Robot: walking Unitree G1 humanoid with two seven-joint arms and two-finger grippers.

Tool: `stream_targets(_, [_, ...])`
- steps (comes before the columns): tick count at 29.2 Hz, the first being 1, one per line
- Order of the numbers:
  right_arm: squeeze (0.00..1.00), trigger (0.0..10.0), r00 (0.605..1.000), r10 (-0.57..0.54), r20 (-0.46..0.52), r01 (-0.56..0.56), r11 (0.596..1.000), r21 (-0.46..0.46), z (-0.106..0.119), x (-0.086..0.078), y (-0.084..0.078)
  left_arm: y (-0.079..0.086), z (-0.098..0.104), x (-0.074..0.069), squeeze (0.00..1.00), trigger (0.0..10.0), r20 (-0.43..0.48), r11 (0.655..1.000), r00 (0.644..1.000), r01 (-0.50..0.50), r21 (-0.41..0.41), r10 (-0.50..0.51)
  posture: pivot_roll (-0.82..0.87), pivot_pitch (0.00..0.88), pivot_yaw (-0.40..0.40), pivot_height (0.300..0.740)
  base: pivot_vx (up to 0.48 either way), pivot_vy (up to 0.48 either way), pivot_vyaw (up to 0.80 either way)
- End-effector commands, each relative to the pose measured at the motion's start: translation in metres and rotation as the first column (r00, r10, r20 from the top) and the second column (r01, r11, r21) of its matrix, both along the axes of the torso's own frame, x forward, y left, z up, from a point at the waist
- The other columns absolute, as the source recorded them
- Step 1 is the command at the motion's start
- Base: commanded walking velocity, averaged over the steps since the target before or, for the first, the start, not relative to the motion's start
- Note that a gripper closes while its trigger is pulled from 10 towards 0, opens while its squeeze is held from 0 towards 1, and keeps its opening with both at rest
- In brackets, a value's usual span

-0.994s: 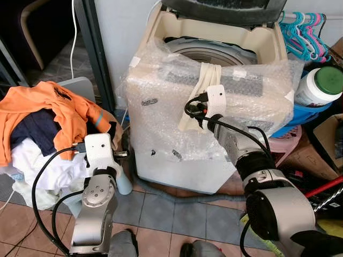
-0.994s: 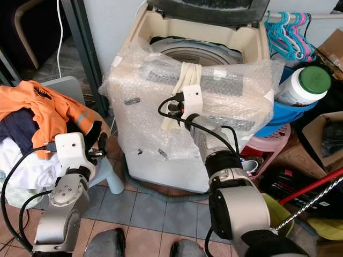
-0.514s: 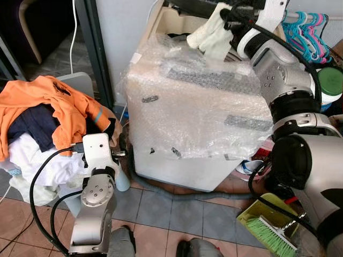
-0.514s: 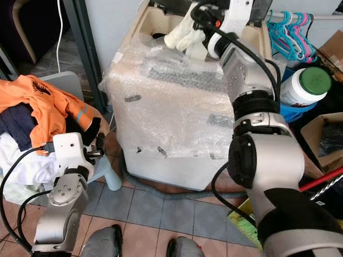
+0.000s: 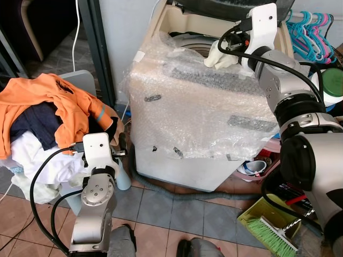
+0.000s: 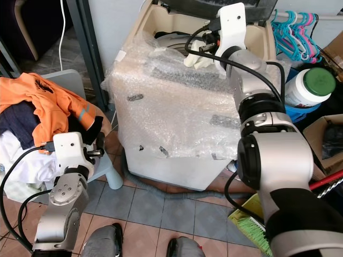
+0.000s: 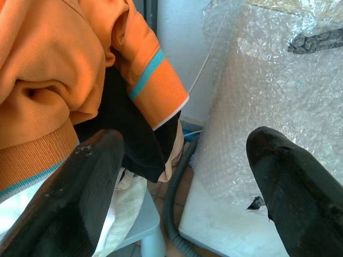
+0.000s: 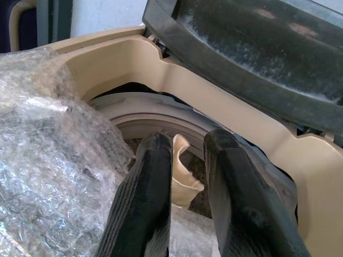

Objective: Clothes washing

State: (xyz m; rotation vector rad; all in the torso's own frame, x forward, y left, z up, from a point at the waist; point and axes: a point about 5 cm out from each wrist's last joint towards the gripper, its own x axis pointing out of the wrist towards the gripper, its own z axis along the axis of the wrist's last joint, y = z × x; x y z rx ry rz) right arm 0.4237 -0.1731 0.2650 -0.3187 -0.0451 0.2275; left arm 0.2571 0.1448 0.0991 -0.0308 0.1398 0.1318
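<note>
A cream washing machine (image 5: 198, 112) wrapped in bubble wrap stands ahead with its dark lid raised and its drum opening (image 5: 187, 42) showing. My right gripper (image 8: 185, 142) is over the front rim of that opening, partly open, letting go of a cream cloth (image 5: 217, 54) that hangs between its fingers (image 8: 153, 182) toward the drum. To the left, a pile of clothes with an orange top (image 5: 53, 101) lies heaped over white and dark items. My left gripper (image 7: 185, 139) is low beside that pile, open, holding nothing, its fingers (image 7: 80, 198) spread near the orange sleeve.
Teal and pink hangers (image 5: 313, 32) hang at the right. Below them are a white jar with a green lid (image 5: 332, 83) and a green brush (image 5: 268, 230) on the floor. A grey hose (image 5: 177, 193) runs along the machine's base. A dark post (image 5: 102, 48) stands left of it.
My right arm has carried the cream cloth from the machine's front face up over the top and now down to the drum opening. The left arm has stayed put.
</note>
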Motion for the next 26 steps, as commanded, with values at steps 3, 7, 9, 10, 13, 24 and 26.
stream_targets(3, [1.00,10.0,0.995,-0.067,0.068,0.076,0.986,-0.145,-0.003,-0.003,-0.014,-0.001,-0.001,0.003,0.00,10.0,-0.010,1.000,1.000,0.012,0.011,-0.012,0.04,0.066,-0.067,0.740,0.000,0.000,0.00])
stream_targets(7, [1.00,10.0,0.984,0.010,0.176,-0.003,0.999,-0.040,-0.010,-0.014,-0.020,-0.001,0.006,0.010,0.00,10.0,0.016,1.000,1.000,0.017,0.025,-0.018,0.05,0.073,-0.053,0.740,0.000,0.000,0.00])
stream_targets(9, [1.00,10.0,0.975,0.016,0.223,-0.012,1.000,-0.019,-0.014,-0.021,-0.022,-0.001,0.010,0.011,0.00,10.0,0.030,0.999,0.999,0.022,0.032,-0.023,0.05,0.079,-0.054,0.740,0.000,0.000,0.00])
stream_targets(10, [1.00,10.0,0.970,0.011,0.241,-0.009,1.000,-0.007,-0.017,-0.025,-0.024,-0.001,0.012,0.012,0.00,10.0,0.040,0.999,0.999,0.023,0.039,-0.025,0.05,0.079,-0.054,0.740,0.000,0.000,0.00])
stream_targets(13, [1.00,10.0,0.965,-0.004,0.261,0.004,1.000,-0.002,-0.022,-0.031,-0.026,0.000,0.015,0.012,0.00,10.0,0.050,0.999,0.998,0.026,0.038,-0.028,0.05,0.090,-0.048,0.740,0.000,0.000,0.00])
stream_targets(24, [1.00,10.0,0.955,-0.187,0.232,0.165,0.980,0.110,-0.077,-0.107,-0.029,-0.023,0.017,0.009,0.00,10.0,0.075,0.967,0.964,0.252,0.041,-0.255,-0.04,0.080,0.009,0.740,0.000,0.000,-0.30])
stream_targets(26, [0.69,10.0,0.941,-0.257,0.220,0.236,0.964,0.120,-0.091,-0.121,-0.031,-0.022,0.015,0.006,0.00,10.0,0.065,0.969,0.966,0.248,0.020,-0.248,-0.05,0.075,0.013,0.740,0.000,0.000,-0.77])
